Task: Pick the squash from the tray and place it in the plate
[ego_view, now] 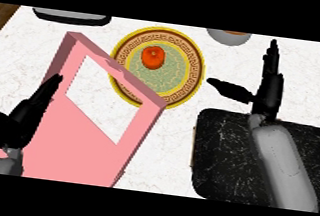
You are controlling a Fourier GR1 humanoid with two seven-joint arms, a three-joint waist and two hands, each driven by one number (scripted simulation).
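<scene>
The squash [153, 56], small, round and orange-red, lies in the middle of the plate [189, 81], which has a yellow patterned rim and stands at the counter's far centre. At the lower right sits the tray [216, 157], black with white speckles, and my right forearm lies across it. My right hand [268, 90] is open just beyond the tray's far edge, to the right of the plate, fingers straight and thumb pointing toward the plate. It holds nothing. My left hand [20, 120] stays open at the lower left, fingers up.
A pink board [89, 136] with a rectangular cut-out lies slanted on the left, one edge over the plate's lower-left rim. A dark dish [71, 17] and a grey bowl [228, 37] stand at the far edge. Wooden floor shows beyond both side edges.
</scene>
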